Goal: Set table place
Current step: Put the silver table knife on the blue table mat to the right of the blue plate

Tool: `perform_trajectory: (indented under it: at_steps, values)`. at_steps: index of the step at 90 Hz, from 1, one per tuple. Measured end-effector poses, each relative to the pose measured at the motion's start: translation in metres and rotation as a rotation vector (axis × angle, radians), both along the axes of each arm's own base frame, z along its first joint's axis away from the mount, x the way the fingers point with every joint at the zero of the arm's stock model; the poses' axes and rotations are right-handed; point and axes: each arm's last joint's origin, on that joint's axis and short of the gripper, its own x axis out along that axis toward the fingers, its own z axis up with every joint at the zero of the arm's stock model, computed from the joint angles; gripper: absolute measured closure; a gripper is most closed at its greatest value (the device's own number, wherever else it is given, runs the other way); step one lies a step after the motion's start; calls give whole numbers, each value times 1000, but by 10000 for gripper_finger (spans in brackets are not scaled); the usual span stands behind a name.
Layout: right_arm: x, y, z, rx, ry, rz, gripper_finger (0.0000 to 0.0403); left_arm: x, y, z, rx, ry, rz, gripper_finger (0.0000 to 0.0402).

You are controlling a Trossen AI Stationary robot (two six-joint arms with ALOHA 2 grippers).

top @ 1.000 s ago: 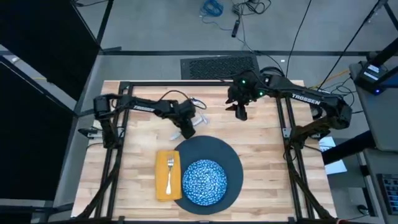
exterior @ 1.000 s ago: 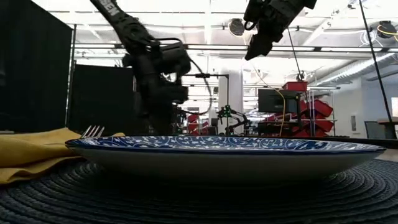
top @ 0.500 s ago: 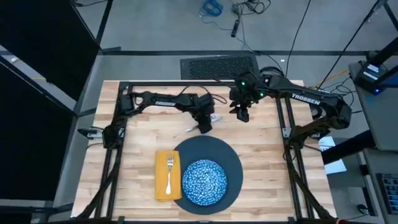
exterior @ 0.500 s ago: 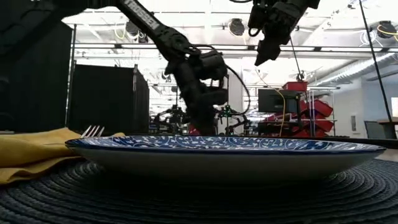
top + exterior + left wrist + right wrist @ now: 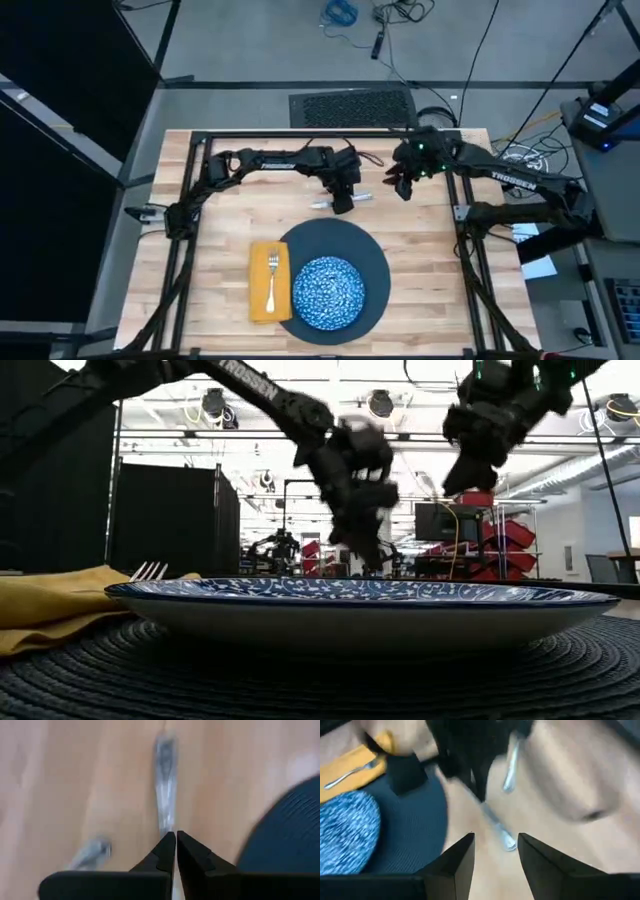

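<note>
My left gripper (image 5: pixel 343 203) has swung from table's left to just behind the dark slate-blue round placemat (image 5: pixel 375 262), fingers pinched on a silver utensil (image 5: pixel 165 795) dragged along the light plank table (image 5: pixel 425 265). Right gripper (image 5: pixel 400 187), fingers apart, has retreated rightward. Placement beside plate likely next.

White "TROSSEN" lettering runs along the dark right robot arm (image 5: pixel 518 181) in the high view, and partly along the dark left robot arm (image 5: pixel 245 380) in the low view.
</note>
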Motion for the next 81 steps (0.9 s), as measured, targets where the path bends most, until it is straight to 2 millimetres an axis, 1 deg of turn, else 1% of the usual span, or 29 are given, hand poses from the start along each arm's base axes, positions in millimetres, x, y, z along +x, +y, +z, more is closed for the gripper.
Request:
perform_trajectory:
  at_steps: [9, 15, 21, 27, 32, 38, 48, 58, 67, 81]
  values:
    - [1, 2, -19, 58, 48, 9, 261, 3, -11, 10, 18, 14, -59, 401]
    - [3, 2, -28, 75, 71, 9, 261, 5, -15, 16, 28, 8, -73, 401]
    - [6, 2, -32, 77, 74, 17, 261, 6, -17, 21, 51, 13, -73, 401]
    - [8, 3, -35, 84, 87, 25, 261, 0, -17, 30, 110, 59, -42, 401]
    - [9, 3, -36, 86, 91, 30, 261, -4, -13, 43, 178, 63, 5, 401]
    - [9, 3, -36, 83, 87, 35, 261, -17, -6, 64, 222, 84, 47, 401]
    - [9, 3, -35, 70, 86, 45, 261, -40, 11, 93, 227, 91, 107, 401]
    - [9, 3, -35, 62, 82, 51, 261, -59, 25, 114, 221, 90, 169, 401]
    - [9, 3, -35, 57, 81, 56, 261, -75, 32, 130, 216, 90, 206, 401]
    - [9, 3, -35, 38, 86, 78, 261, -94, 33, 149, 216, 89, 224, 401]
